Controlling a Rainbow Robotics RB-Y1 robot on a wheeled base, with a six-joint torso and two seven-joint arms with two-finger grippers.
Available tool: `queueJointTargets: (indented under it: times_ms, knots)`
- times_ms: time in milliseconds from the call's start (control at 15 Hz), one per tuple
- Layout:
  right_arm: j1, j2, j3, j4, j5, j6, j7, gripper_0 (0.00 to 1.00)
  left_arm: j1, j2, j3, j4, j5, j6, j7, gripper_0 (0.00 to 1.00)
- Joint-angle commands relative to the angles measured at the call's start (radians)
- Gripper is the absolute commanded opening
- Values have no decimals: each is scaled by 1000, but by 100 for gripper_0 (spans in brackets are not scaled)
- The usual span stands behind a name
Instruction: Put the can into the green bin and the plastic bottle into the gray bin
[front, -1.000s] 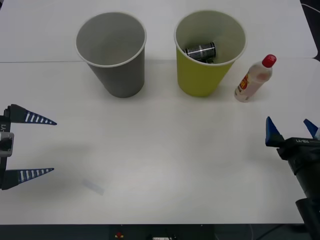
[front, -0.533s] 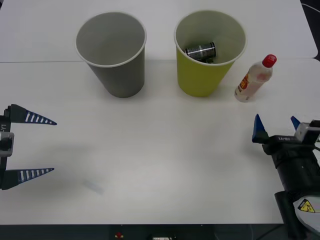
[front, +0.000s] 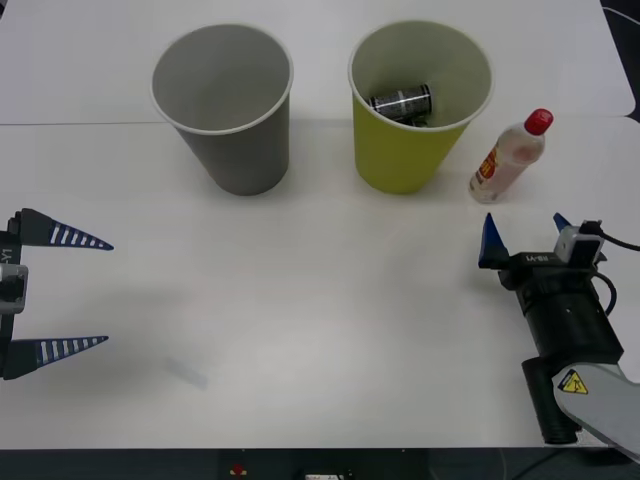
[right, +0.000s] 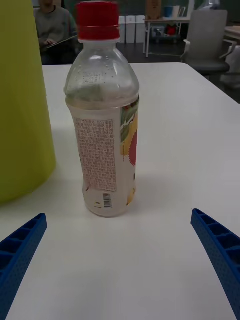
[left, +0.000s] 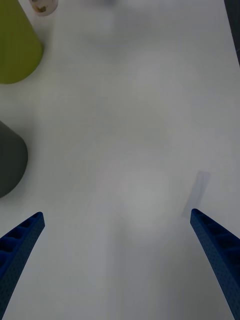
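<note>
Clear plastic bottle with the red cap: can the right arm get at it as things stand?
Probably yes. The right hand is open and faces the clear red-capped plastic bottle, bare white table between them. The yellow-green paper bin stands close beside the bottle, leaving little room there.

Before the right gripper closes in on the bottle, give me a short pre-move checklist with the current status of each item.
1. Can inside the green bin: ok.
2. Plastic bottle upright on the table, beside the green bin: ok.
3. Right gripper open, bottle ahead between its fingers: ok.
4. Gray bin upright, nothing seen inside: ok.
5. Left gripper open at the table's left edge, away from the bins: ok.
6. Fingers level with the bottle's body: ok.
</note>
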Motion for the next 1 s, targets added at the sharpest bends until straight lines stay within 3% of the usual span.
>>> queueJointTargets:
  times_ms: [67, 1000]
  knots:
    - [-54, 24, 21, 50, 0, -1, 0, 100, 0, 0, 0, 0, 0, 0, 0, 100]
    - [-263, 122, 32, 285, -20, -56, 3, 100, 0, 0, 0, 0, 0, 0, 0, 100]
